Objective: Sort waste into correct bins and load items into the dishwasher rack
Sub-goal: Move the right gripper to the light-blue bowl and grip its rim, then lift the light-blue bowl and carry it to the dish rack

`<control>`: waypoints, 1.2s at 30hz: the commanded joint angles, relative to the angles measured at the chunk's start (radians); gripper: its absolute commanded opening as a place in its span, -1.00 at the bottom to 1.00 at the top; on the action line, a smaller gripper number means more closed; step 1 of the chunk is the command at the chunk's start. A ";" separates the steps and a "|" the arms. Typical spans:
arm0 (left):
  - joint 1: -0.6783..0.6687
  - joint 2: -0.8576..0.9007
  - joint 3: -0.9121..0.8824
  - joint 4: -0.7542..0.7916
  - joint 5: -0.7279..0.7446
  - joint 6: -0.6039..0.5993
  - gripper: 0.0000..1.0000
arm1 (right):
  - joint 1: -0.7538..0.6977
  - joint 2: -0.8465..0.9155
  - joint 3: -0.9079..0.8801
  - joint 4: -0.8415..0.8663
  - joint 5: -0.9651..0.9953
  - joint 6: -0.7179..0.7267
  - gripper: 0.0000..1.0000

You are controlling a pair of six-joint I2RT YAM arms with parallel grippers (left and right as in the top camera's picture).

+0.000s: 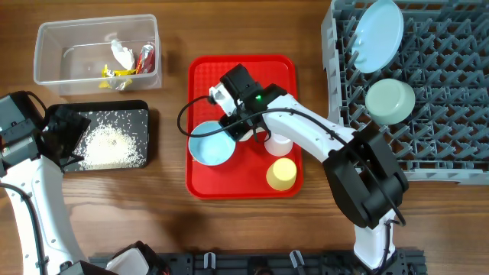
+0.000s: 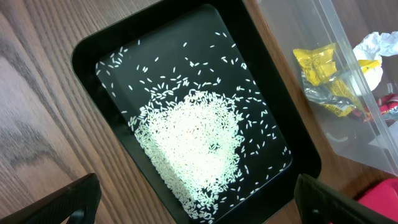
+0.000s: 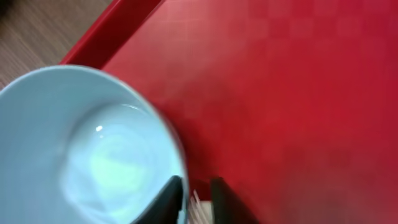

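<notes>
My right gripper (image 1: 238, 128) is down on the red tray (image 1: 267, 72), at the right rim of a pale blue bowl (image 1: 210, 145). In the right wrist view its jaws (image 3: 194, 182) stand nearly together with the rim of the bowl (image 3: 198, 200) between them, and the bowl (image 3: 87, 155) is against the left finger. A white cup (image 1: 279, 143) and a yellow cup (image 1: 281, 173) stand beside them. My left gripper (image 1: 76, 141) hangs open over the black tray (image 1: 141, 114) of rice (image 2: 193, 143). The grey rack (image 1: 451, 114) holds a blue plate (image 1: 378, 34) and a mint bowl (image 1: 390, 99).
The clear tub (image 1: 46, 53) at the back left holds white tissue (image 2: 376, 46) and a yellow wrapper (image 2: 317, 62). It stands just behind the black tray (image 2: 93, 50). The rack fills the right side of the table, close to the red tray.
</notes>
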 commanded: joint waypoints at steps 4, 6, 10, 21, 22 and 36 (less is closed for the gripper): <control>0.004 0.008 0.009 0.000 0.011 -0.010 1.00 | -0.005 -0.008 0.022 0.009 0.010 0.037 -0.92; 0.004 0.008 0.009 0.000 0.011 -0.010 1.00 | -0.015 -0.035 0.035 -0.005 -0.002 0.055 -0.91; 0.004 0.008 0.009 0.000 0.011 -0.009 1.00 | -0.048 -0.149 0.077 -0.045 -0.032 0.088 -0.91; 0.004 0.008 0.009 0.000 0.011 -0.009 1.00 | -0.284 -0.499 0.089 -0.164 -0.257 0.109 -0.91; 0.004 0.008 0.009 0.000 0.011 -0.010 1.00 | -0.328 -0.529 0.089 -0.185 -0.289 0.106 -0.92; 0.004 0.008 0.009 0.000 0.011 -0.009 1.00 | -0.907 -0.632 0.089 -0.417 -0.362 -0.009 -0.91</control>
